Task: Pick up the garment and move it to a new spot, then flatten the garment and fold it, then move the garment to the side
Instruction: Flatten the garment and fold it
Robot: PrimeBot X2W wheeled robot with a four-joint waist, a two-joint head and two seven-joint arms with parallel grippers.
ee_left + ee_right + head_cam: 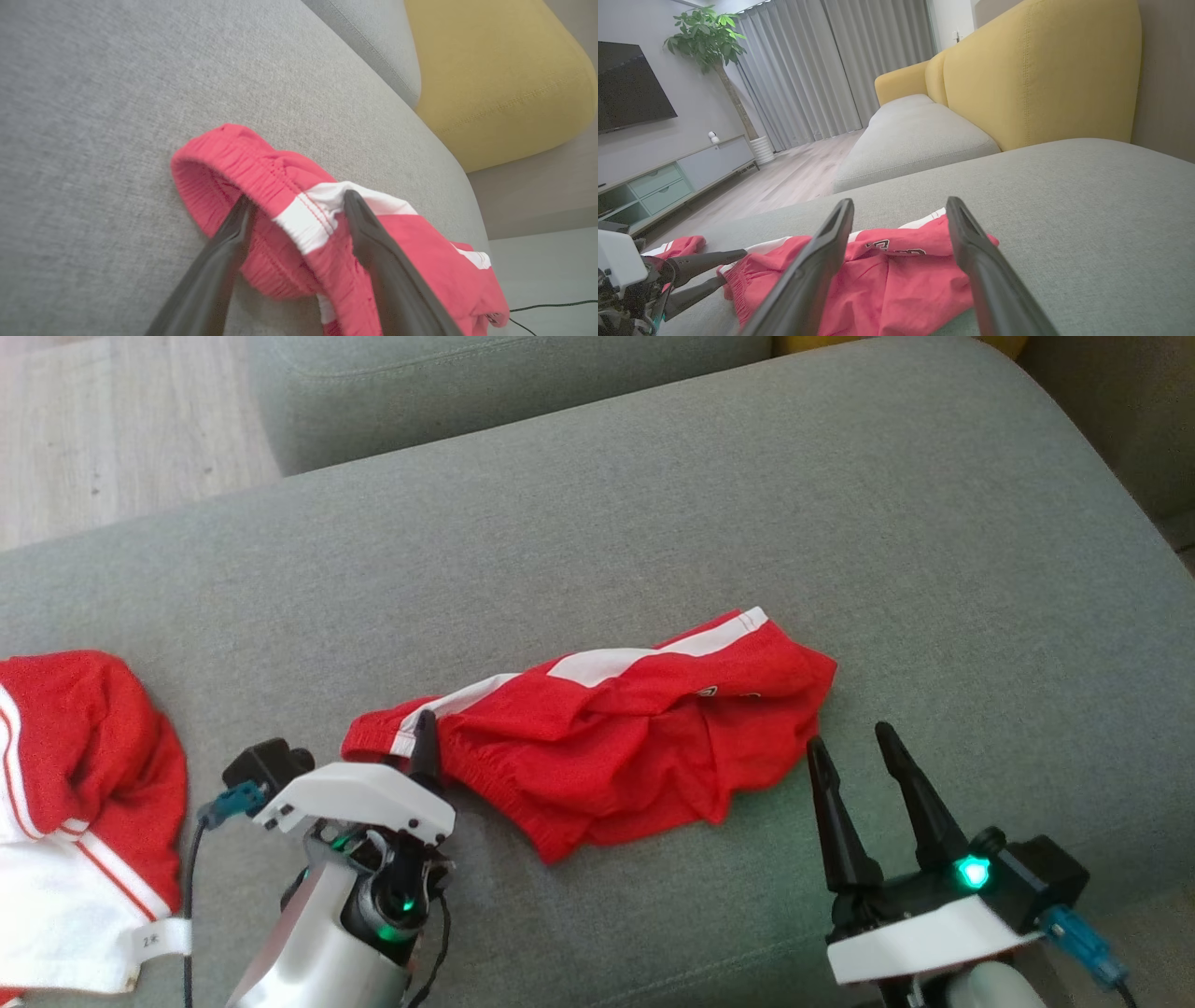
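Note:
The garment [616,747], red shorts with white side stripes, lies crumpled on the grey sofa cushion [653,504]. My left gripper [425,723] is at its left end, by the elastic waistband. In the left wrist view the left gripper [296,198] is open, its two fingers straddling the waistband of the garment [261,163] with fabric between them. My right gripper [850,735] is open just off the garment's right end, not touching it. In the right wrist view the right gripper [899,201] points ahead over the garment's right part, with the left gripper [733,267] off at the left edge.
A second red and white garment [84,803] lies at the cushion's left edge. Another grey cushion [467,383] and wood floor [121,429] lie beyond. A yellow backrest [1041,70] rises on the right; a cabinet [682,172] and a plant [705,37] stand far off.

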